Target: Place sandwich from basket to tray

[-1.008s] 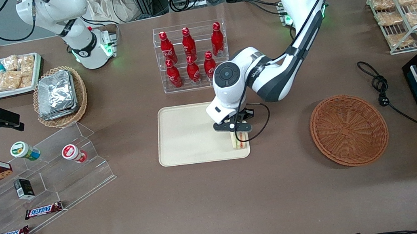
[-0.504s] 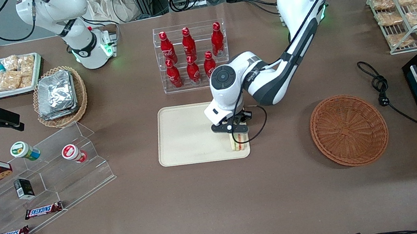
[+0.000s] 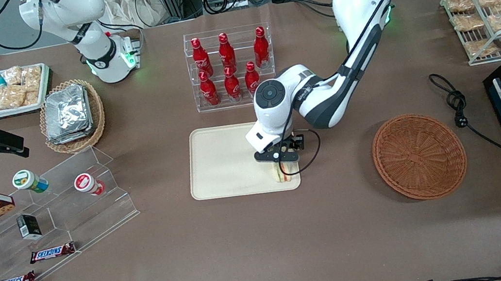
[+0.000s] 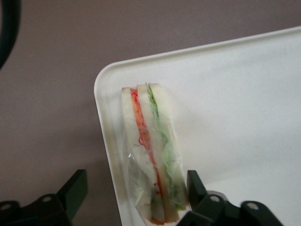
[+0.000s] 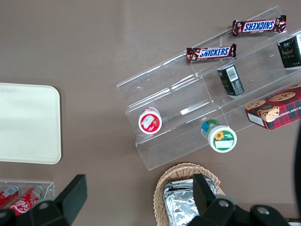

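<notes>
- Triangular clear-wrapped sandwich (image 4: 153,155) of pale white bread with orange-red and green filling layers stands on its edge in a corner of the flat rectangular cream-beige plastic tray (image 3: 222,164), just inside the low rim, the corner nearer the front camera and toward the working arm's end of the table.
- Left arm's black two-finger gripper (image 3: 280,157) sits directly above the sandwich; fingers are spread wide, one finger (image 4: 75,188) out over the brown table, the other just beside the bread on the tray side.
- Gripper is released: a clear gap shows on the table-side finger; whether the tray-side finger touches the wrap cannot be told.
- Most of the tray stretches away from the gripper toward the parked arm's end, bare.
- Round shallow orange-brown woven wicker basket (image 3: 419,156) lies well apart from the gripper, toward the working arm's end, nothing in it.
- Clear acrylic rack of red bottles (image 3: 230,67) stands near the gripper, farther from the front camera than the tray.
- Black cable loops down from the wrist beside the gripper.
- Lighter tan wicker basket with silver foil packs (image 3: 70,114) and clear stepped acrylic shelf with snacks (image 3: 46,218) lie well away, toward the parked arm's end.
</notes>
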`<move>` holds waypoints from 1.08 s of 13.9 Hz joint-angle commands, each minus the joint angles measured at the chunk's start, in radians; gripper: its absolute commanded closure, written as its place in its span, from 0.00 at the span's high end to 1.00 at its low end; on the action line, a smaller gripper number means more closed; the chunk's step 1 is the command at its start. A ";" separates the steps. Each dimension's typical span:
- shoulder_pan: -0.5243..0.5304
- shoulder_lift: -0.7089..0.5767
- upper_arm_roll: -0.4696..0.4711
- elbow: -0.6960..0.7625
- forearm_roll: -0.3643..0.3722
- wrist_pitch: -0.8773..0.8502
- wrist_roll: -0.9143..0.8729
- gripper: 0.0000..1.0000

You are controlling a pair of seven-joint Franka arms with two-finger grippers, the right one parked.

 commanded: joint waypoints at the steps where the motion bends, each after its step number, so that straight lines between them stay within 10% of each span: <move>1: -0.024 -0.024 0.027 0.005 0.002 0.007 -0.013 1.00; 15: -0.005 -0.421 0.382 -0.006 -0.389 -0.224 0.323 1.00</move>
